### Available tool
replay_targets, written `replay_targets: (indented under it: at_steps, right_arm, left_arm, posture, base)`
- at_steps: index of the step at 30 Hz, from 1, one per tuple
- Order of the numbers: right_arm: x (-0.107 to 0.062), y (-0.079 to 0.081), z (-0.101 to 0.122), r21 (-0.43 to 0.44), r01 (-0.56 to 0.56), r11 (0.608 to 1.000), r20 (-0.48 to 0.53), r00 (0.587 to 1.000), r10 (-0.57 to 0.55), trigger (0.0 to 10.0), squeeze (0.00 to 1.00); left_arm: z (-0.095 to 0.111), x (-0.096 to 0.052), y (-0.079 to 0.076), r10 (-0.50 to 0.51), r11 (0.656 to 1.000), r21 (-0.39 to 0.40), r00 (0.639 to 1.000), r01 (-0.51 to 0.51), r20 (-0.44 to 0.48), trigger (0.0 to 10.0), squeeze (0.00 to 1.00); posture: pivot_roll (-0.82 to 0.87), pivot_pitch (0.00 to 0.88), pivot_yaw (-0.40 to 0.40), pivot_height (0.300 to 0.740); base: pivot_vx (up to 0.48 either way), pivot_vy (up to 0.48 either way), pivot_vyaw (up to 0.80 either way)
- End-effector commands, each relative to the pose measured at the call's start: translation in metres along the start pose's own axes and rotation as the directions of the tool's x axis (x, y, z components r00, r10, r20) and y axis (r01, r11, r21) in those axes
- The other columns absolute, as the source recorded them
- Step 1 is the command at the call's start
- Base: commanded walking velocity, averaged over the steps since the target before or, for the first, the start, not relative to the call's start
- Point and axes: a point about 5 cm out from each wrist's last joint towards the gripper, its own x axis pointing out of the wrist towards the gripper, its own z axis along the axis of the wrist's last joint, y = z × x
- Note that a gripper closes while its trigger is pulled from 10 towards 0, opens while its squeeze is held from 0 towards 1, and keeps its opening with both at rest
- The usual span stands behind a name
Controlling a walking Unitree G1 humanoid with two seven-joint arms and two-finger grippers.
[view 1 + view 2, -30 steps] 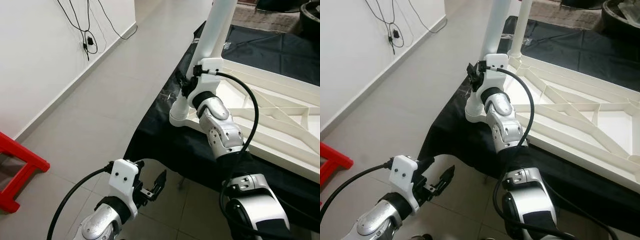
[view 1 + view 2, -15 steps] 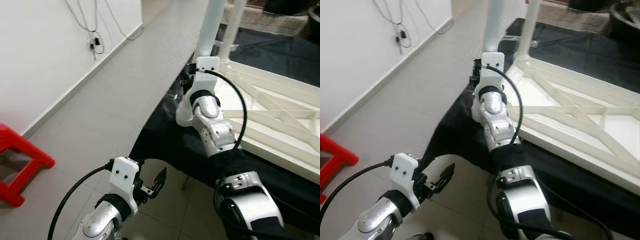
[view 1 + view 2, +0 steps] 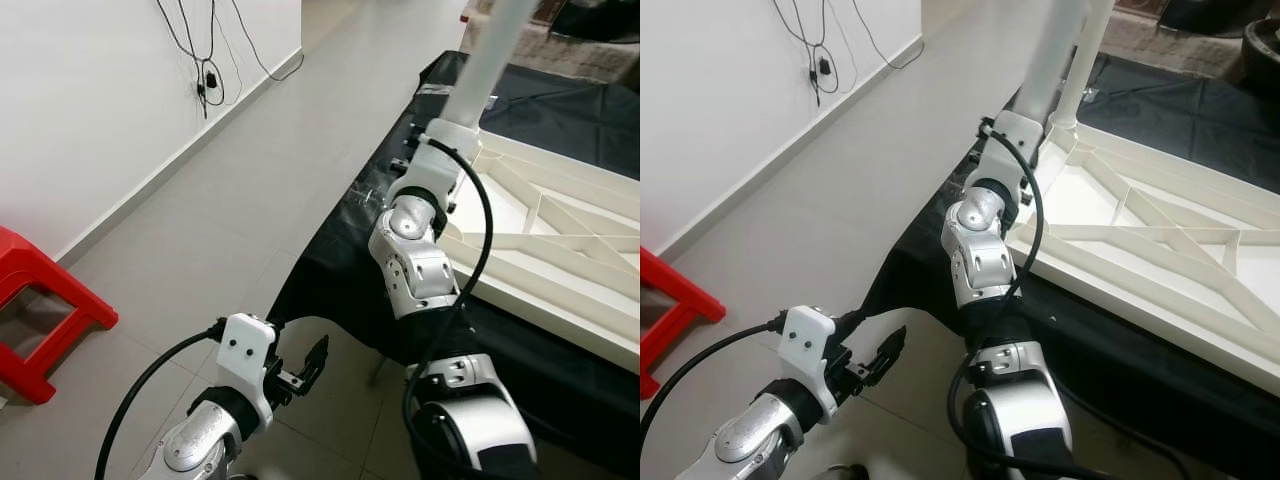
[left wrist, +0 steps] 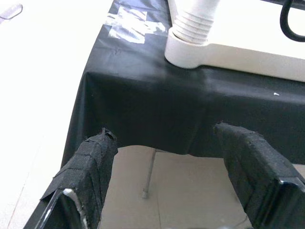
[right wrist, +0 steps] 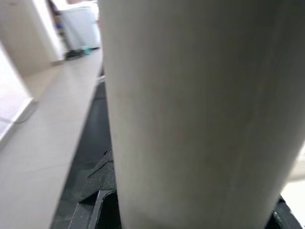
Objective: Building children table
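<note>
The white children's table top (image 3: 545,215) lies upside down on a black cloth (image 3: 335,265). A white table leg (image 3: 1052,55) stands upright at its near left corner, its ribbed foot (image 4: 193,28) seated in the corner socket. My right gripper (image 5: 190,205) is up against this leg and shut on it, with the black fingers (image 5: 102,191) on either side. The right wrist (image 3: 440,150) hides the grip in the eye views. My left gripper (image 3: 305,365) hangs open and holds nothing, high over the floor in front of the cloth's edge (image 4: 143,138).
A second white leg (image 3: 1092,50) stands just behind the first. A red stool (image 3: 40,315) sits on the tiled floor at the left. Cables and a plug (image 3: 205,75) hang on the white wall. Open floor (image 3: 230,200) lies between the wall and the cloth.
The head view has shifted. My right forearm has rolled and swung round at the leg, and now covers the leg's base. The left gripper stays open in place.
</note>
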Motion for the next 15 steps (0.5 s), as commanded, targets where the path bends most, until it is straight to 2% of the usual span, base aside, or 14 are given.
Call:
replay_targets:
  at_steps: [1,4,6,9,10,12,14,15]
  right_arm:
    - [0.004,-0.026,-0.043,-0.128,0.136,0.982,-0.153,0.976,-0.155,10.0,0.00]
    - [-0.001,-0.021,-0.043,-0.089,0.122,0.989,-0.161,0.978,-0.135,10.0,0.00]
    - [-0.006,-0.008,-0.036,-0.011,0.014,1.000,-0.140,0.990,-0.016,10.0,0.00]
    - [-0.007,-0.002,-0.027,0.021,-0.030,0.999,-0.101,0.994,0.032,10.0,0.00]
    - [-0.006,0.007,0.002,0.075,-0.138,0.988,0.033,0.990,0.136,10.0,0.00]
    - [-0.006,0.007,0.002,0.075,-0.138,0.988,0.033,0.990,0.136,10.0,0.00]
    - [-0.007,0.014,0.034,0.115,-0.302,0.946,0.193,0.941,0.277,10.0,0.00]
    - [-0.010,0.016,0.049,0.134,-0.382,0.914,0.266,0.903,0.338,10.0,0.00]
  left_arm:
    - [-0.003,-0.001,0.001,0.000,1.000,0.005,1.000,0.001,-0.014,10.0,0.00]
    - [-0.003,-0.001,0.001,0.002,1.000,0.007,1.000,-0.002,-0.015,10.0,0.00]
    - [-0.004,0.000,0.001,0.003,1.000,0.007,1.000,-0.002,-0.016,10.0,0.00]
    - [-0.004,0.000,0.002,0.003,1.000,0.007,1.000,-0.002,-0.017,10.0,0.00]
    - [-0.005,0.000,0.002,0.004,1.000,0.007,1.000,-0.004,-0.017,10.0,0.00]
    - [-0.005,0.000,0.002,0.004,1.000,0.007,1.000,-0.004,-0.017,10.0,0.00]
    - [-0.004,0.002,0.003,0.006,1.000,0.003,1.000,-0.006,-0.012,10.0,0.00]
    - [-0.004,0.003,0.004,0.006,1.000,0.002,1.000,-0.006,-0.010,10.0,0.00]
  posture:
    - [0.13,0.192,-0.049,0.740]
    - [0.13,0.191,-0.049,0.740]
    - [0.13,0.190,-0.048,0.740]
    - [0.13,0.188,-0.047,0.740]
    - [0.12,0.182,-0.048,0.740]
    - [0.12,0.182,-0.048,0.740]
    - [0.12,0.178,-0.048,0.740]
    - [0.12,0.172,-0.046,0.740]
  base:
    - [0.000,0.000,0.00]
    - [0.000,0.000,0.00]
    - [0.000,0.000,0.00]
    - [0.000,0.000,0.00]
    - [0.000,0.000,0.00]
    - [0.000,0.000,0.00]
    - [0.000,0.000,0.00]
    - [0.000,0.000,0.00]
